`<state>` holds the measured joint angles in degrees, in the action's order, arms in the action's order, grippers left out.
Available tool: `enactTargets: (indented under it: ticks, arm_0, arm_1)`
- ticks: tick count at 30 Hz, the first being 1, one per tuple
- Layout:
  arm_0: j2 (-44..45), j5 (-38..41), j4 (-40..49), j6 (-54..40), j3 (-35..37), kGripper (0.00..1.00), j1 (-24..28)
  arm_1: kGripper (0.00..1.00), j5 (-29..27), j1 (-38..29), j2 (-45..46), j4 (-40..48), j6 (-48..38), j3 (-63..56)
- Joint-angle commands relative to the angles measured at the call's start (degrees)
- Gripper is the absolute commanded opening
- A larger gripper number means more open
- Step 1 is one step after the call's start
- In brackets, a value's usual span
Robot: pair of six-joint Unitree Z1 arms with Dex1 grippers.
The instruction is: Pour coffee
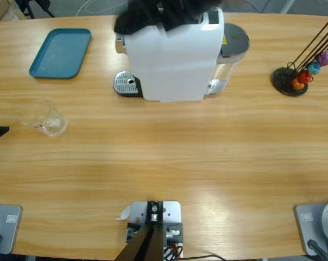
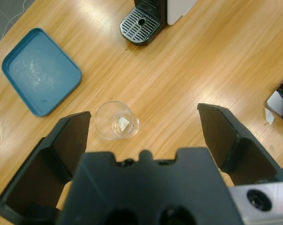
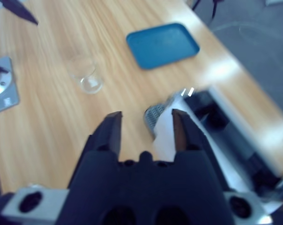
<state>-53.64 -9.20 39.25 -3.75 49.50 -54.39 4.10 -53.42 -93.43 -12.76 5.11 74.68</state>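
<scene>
Left hand [image 2: 144,126] wide open above glass [image 2: 116,120], seemingly empty.

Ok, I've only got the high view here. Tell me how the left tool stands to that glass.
Observer: The left tool looks down on the glass, jaws wide open, not touching it.
Operator: Check the glass for coffee.
Observer: In the left wrist view it stands upright and no amber liquid shows in it, only a pale glint at its base.
Operator: Now give me the right tool; the machine's top is just a dark blur for me.
Observer: The right tool hangs over the white machine, jaws open with nothing held between them; the drip grate shows past them.
</scene>
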Motion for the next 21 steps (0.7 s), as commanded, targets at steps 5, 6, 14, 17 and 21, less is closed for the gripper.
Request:
enactTargets:
  ticks: [5, 6, 14, 17, 21]
  arm_0:
    - [-0.9, -1.0, -0.5, 2.6, 0.8, 1.000, 0.5]
    - [-0.8, -1.0, -0.5, 2.6, 0.9, 0.998, 0.5]
    - [0.5, -0.8, -0.2, 2.7, 0.4, 0.996, 0.5]
    - [1.5, -0.9, 0.1, 2.8, -0.4, 0.996, 0.5]
    - [1.7, -0.9, 0.2, 3.0, -1.2, 0.996, 0.5]
  arm_1:
    - [0.000, -23.7, 1.4, 21.5, 4.5, -23.9, -21.2]
    - [0.000, -23.8, 4.3, 20.7, 7.0, -24.7, -20.7]
    - [0.000, -20.9, 13.4, 1.9, 12.1, -25.4, -3.2]
    - [0.000, -20.1, 13.3, -2.3, 11.7, -25.5, -0.6]
    - [0.000, -19.8, 9.6, -3.3, 11.8, -27.1, -0.3]
